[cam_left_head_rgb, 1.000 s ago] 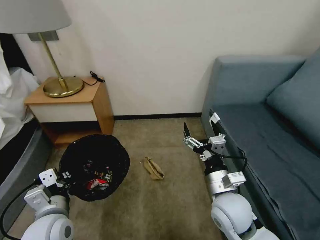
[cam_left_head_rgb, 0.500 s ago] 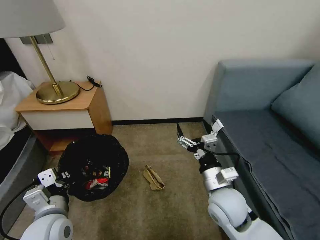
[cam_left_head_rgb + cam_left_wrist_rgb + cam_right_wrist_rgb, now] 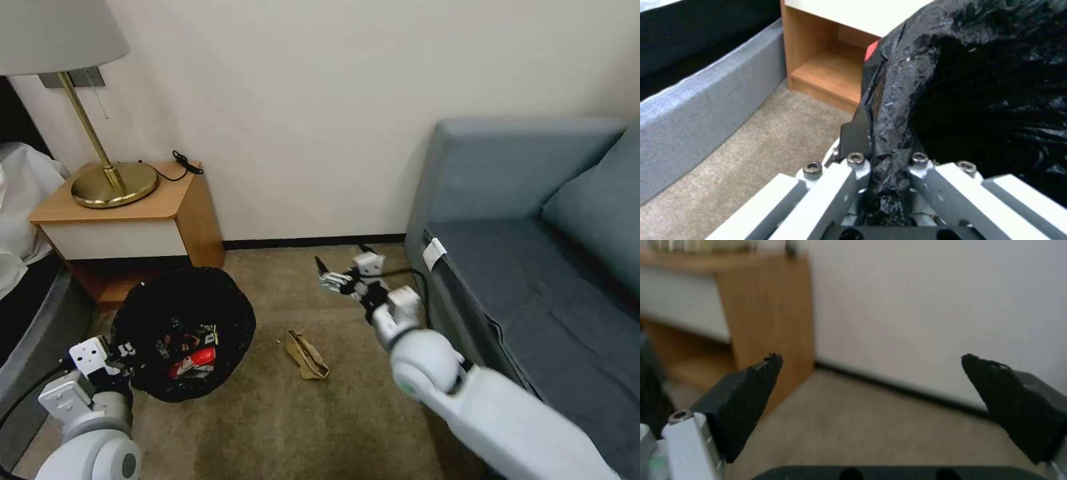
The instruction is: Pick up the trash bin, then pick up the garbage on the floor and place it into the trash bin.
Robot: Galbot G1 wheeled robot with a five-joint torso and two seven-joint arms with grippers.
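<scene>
The left gripper [image 3: 882,166] is clamped on the rim of the bin [image 3: 183,330], with the black bag liner pinched between its fingers [image 3: 849,173]. The bin sits low at the robot's left, just in front of the nightstand [image 3: 127,220], its mouth facing upward. Wrappers [image 3: 193,357] lie inside it, red and white among them.

One piece of garbage, a tan crumpled paper [image 3: 307,355], lies on the carpet [image 3: 300,427] between the bin and the sofa [image 3: 533,267]. It touches neither. Its long axis runs from the wall side toward the robot, with the nearer end angled slightly to the robot's right.

The right gripper [image 3: 325,272] is above the carpet beyond the paper, on the wall side, pointing toward the nightstand. Its fingers [image 3: 751,400] are spread wide apart with nothing between them.
</scene>
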